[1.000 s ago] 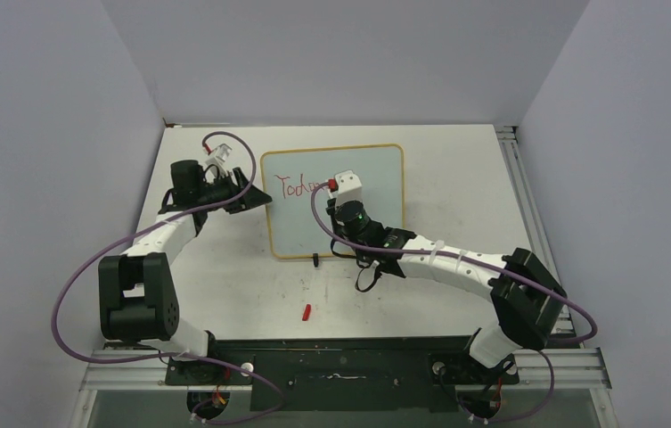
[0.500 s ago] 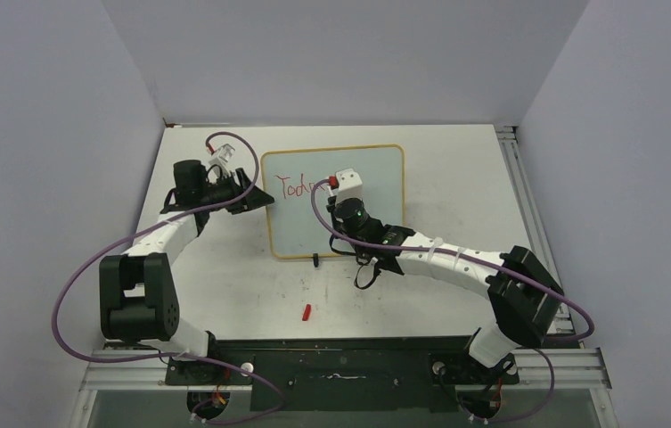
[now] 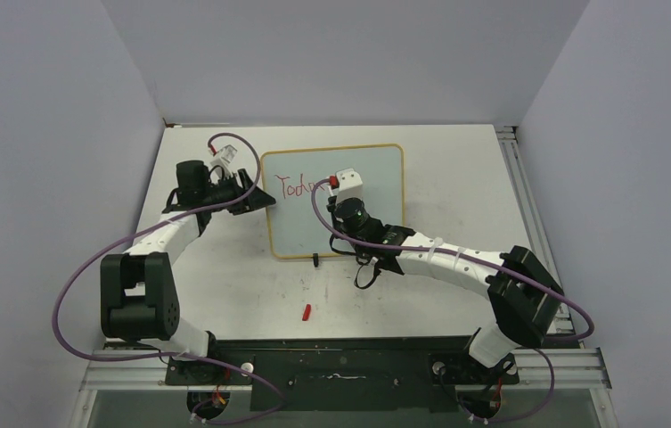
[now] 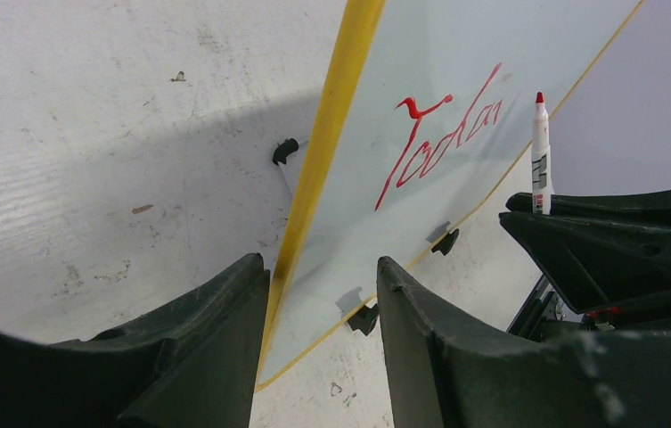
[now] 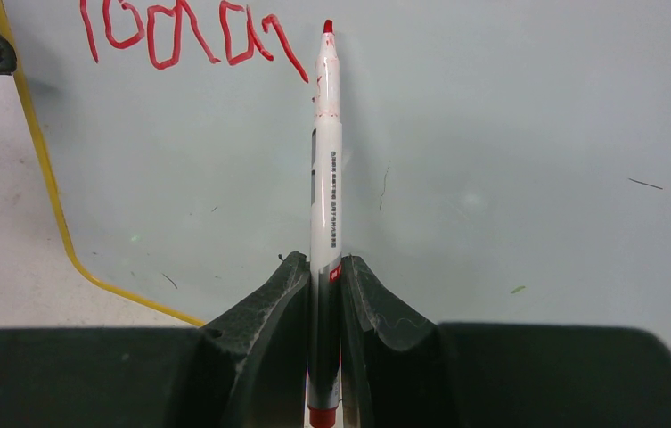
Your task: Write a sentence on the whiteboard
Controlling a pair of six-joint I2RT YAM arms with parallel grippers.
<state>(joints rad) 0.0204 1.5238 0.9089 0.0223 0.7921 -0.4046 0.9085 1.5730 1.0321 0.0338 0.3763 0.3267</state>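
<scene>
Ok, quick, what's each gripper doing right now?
Left gripper: fingers astride the whiteboard edge with a gap between them; clamped or not, cannot tell.
Right gripper: closed on the red marker.

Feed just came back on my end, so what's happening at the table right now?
The right gripper is shut on a red marker, tip at the whiteboard just past the last stroke. The sentence reads roughly "Toda" so far. The left gripper has its jaws either side of the board's left edge, seemingly steadying it.
</scene>
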